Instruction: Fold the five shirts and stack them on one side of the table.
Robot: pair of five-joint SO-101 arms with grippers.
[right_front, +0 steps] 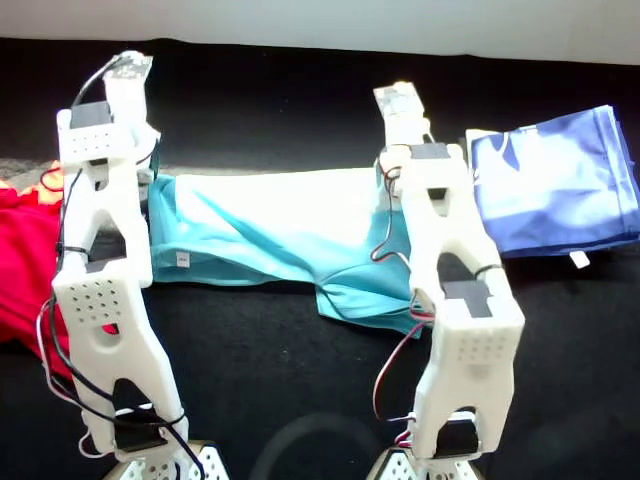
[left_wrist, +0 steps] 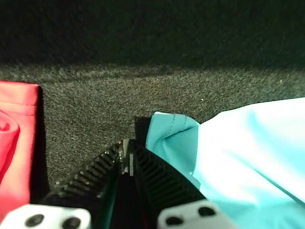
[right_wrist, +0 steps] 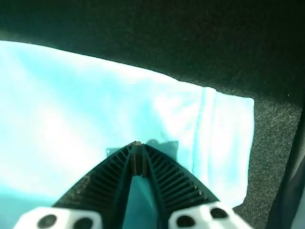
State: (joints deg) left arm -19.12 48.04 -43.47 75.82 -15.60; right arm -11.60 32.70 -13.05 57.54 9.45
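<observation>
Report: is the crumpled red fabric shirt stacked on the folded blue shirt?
No, the crumpled red shirt and folded blue shirt lie at opposite ends of the table.

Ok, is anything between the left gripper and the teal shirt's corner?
Nothing visible. The left gripper, jaws shut, sits just beside the teal shirt corner, with only bare black table between them. The red shirt lies on the gripper's other side, out of that path.
</observation>
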